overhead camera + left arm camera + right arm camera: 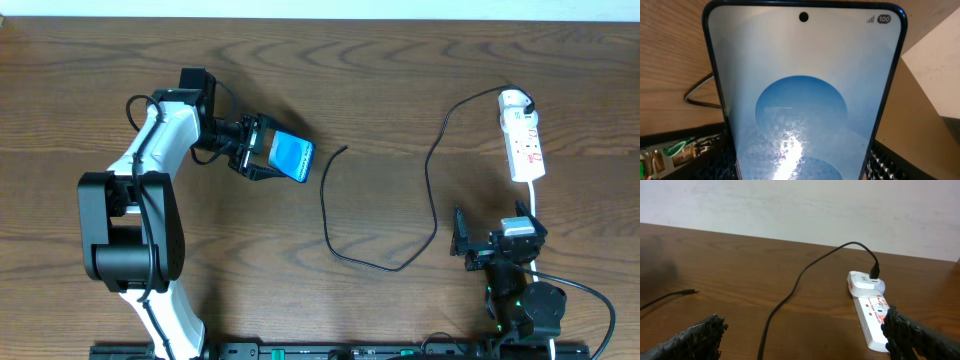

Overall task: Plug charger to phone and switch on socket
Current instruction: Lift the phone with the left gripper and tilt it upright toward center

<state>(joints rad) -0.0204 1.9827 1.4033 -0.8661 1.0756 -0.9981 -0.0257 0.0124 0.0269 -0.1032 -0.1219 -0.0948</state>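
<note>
The phone (pixel 805 100) shows "100" beside signal bars on its screen.

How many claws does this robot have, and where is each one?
2. The left claw is mid-left over the table, gripping the phone; the right claw is open at the lower right, below the socket. None seems hidden.

Readable marks: one number on the phone screen.
We read "100" in a dark battery pill at the top right of the phone (pixel 805 100) screen, with signal bars just left of it. The white power strip (pixel 524 145) near the far right corner of the table (pixel 400 80) carries red markings, too small for us to read.
</note>
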